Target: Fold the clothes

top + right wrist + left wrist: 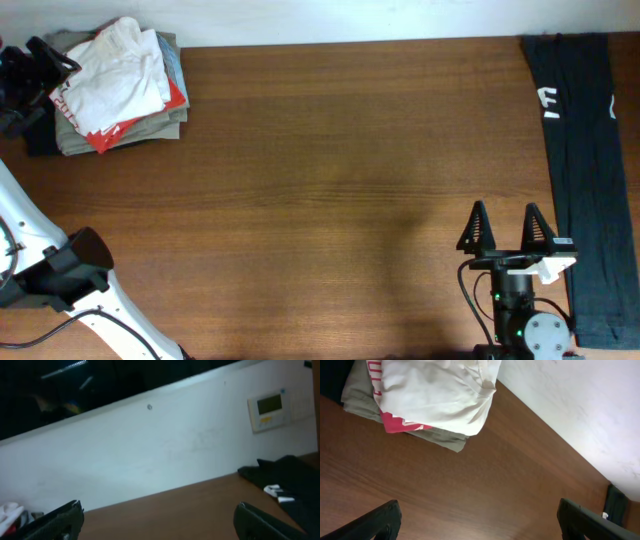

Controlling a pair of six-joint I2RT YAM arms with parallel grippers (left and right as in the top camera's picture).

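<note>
A pile of folded clothes (115, 88), with a white and red shirt on top of grey garments, sits at the table's back left. It also shows in the left wrist view (427, 395). A long black garment (585, 170) with white print lies flat along the right edge. Its far end shows in the right wrist view (287, 477). My left gripper (35, 75) hovers at the pile's left side; in its wrist view its jaws (480, 522) are wide open and empty. My right gripper (505, 228) is open and empty near the front edge, just left of the black garment.
The brown wooden table (340, 180) spans the view. A white wall (150, 450) with a small wall panel (272, 410) stands behind it. The left arm's white and black links stretch over the front left.
</note>
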